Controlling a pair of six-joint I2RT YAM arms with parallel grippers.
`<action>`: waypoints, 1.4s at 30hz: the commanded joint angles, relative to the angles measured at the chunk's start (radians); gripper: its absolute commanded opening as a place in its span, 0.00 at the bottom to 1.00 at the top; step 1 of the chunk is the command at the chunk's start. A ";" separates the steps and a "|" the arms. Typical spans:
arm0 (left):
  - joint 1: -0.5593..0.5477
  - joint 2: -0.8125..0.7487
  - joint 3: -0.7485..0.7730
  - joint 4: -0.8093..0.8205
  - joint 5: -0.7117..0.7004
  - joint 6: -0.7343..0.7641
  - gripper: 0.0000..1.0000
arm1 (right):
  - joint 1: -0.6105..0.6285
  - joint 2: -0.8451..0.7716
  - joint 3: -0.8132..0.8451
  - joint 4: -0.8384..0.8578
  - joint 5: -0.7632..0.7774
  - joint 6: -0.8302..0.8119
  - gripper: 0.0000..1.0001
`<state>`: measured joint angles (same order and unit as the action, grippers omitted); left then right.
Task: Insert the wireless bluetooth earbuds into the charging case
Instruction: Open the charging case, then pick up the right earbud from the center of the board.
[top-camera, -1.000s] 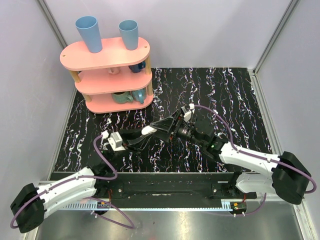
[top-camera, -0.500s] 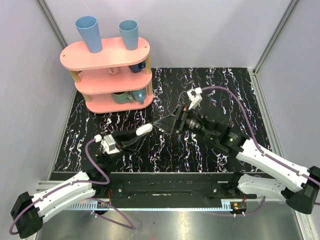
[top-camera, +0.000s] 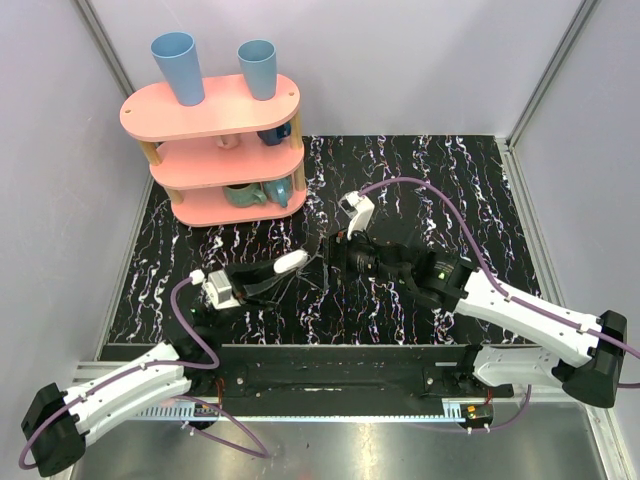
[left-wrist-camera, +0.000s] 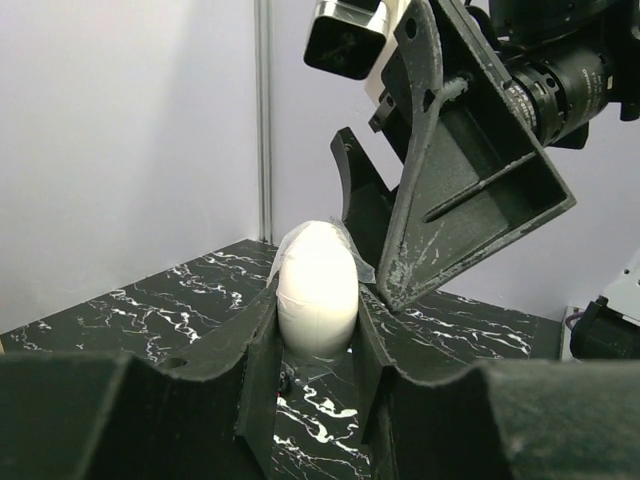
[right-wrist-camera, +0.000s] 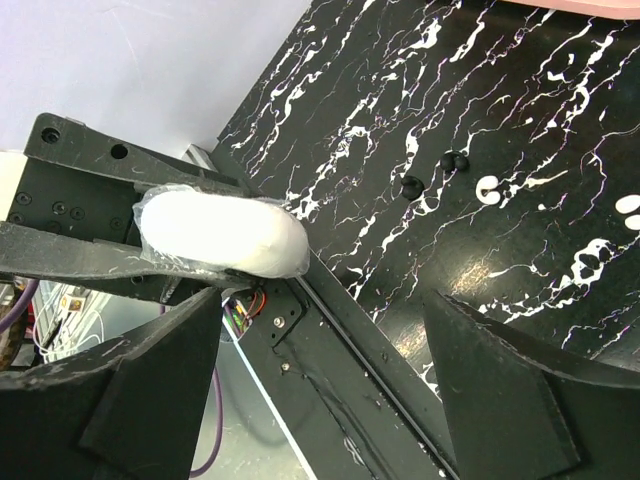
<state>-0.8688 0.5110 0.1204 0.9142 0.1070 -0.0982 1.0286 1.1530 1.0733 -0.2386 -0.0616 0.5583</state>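
**Charging case (top-camera: 291, 261) clamped in the left gripper (top-camera: 284, 266), mid-frame.**
We judge it light, rigid and slippery; the right gripper (top-camera: 320, 252), jaws wide and empty, should pinch its broad flanks.

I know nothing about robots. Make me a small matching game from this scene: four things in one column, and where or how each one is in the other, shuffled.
Things
1. charging case
2. right gripper
3. pink shelf
4. blue cups

Place or state
A. standing on the shelf's top tier
B. jaws wide open, close to the case
C. clamped in the left gripper
D. at the far left corner of the table

Pairs: 1-C, 2-B, 3-D, 4-A
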 joint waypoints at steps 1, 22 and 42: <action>-0.001 0.017 0.001 0.060 0.083 -0.003 0.00 | 0.004 -0.016 0.013 0.038 0.029 -0.009 0.89; -0.001 0.003 0.013 0.014 0.214 0.000 0.00 | 0.004 -0.036 -0.010 0.107 0.106 0.045 0.92; -0.001 -0.043 -0.070 0.008 -0.018 -0.051 0.00 | 0.004 -0.076 0.014 0.199 0.008 0.037 0.93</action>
<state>-0.8661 0.4915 0.0547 0.8680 0.1532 -0.1314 1.0340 1.1194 1.0508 -0.0822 -0.0666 0.6033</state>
